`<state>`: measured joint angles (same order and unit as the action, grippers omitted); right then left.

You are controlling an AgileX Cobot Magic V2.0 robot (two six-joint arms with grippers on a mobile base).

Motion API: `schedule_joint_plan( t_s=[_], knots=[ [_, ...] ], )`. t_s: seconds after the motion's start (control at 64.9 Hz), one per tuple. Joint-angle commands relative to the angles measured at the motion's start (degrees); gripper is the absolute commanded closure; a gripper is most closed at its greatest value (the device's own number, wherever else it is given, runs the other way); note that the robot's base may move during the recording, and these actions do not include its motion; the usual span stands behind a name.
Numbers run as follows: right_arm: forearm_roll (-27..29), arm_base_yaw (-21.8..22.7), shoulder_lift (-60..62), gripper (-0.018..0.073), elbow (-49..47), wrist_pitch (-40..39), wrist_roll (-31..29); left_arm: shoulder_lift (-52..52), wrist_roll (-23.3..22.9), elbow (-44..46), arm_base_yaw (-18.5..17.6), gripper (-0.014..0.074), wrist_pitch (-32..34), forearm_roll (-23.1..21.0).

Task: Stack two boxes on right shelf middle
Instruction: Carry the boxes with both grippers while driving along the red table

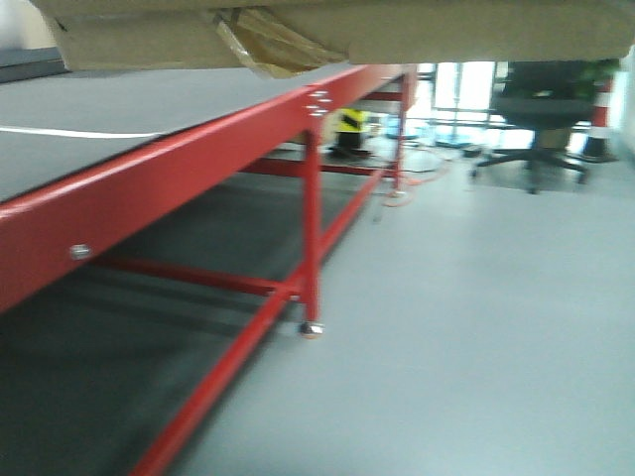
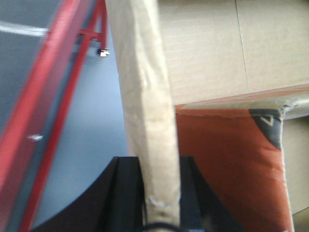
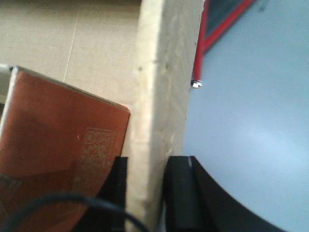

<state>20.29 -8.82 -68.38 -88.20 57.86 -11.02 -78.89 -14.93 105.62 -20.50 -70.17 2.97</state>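
A brown cardboard box is held up between both arms. My left gripper [image 2: 157, 164] is shut on the upright cardboard wall [image 2: 142, 87] at one side. My right gripper [image 3: 147, 164] is shut on the opposite wall [image 3: 166, 72]. Beyond the walls lie the box's plain brown inner face [image 2: 212, 43] and an orange-red printed panel [image 3: 53, 140]. In the front view the cardboard underside [image 1: 466, 30] spans the top edge, with torn yellowish tape [image 1: 263, 45] hanging from it. I cannot tell two boxes apart. The shelf is out of view.
A red-framed table [image 1: 198, 149] with a dark grey top [image 1: 89, 109] runs along the left, its legs reaching the pale floor [image 1: 476, 327]. Far back stand a black office chair [image 1: 541, 109] and a yellow-black object [image 1: 349, 124].
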Motion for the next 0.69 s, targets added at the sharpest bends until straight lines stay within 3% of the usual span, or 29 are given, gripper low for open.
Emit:
schedule_joint_plan(
  t_s=[0.0,0.678],
  knots=[
    [-2.3,0.7,0.7,0.0712,-0.4,-4.4,-0.5,1.0,-0.1,0.4,0.1,0.0708,0.2,1.9],
    [-2.3,0.7,0.7,0.0712,-0.4,-4.4,-0.5,1.0,-0.1,0.4,0.1,0.0708,0.2,2.0]
  ],
)
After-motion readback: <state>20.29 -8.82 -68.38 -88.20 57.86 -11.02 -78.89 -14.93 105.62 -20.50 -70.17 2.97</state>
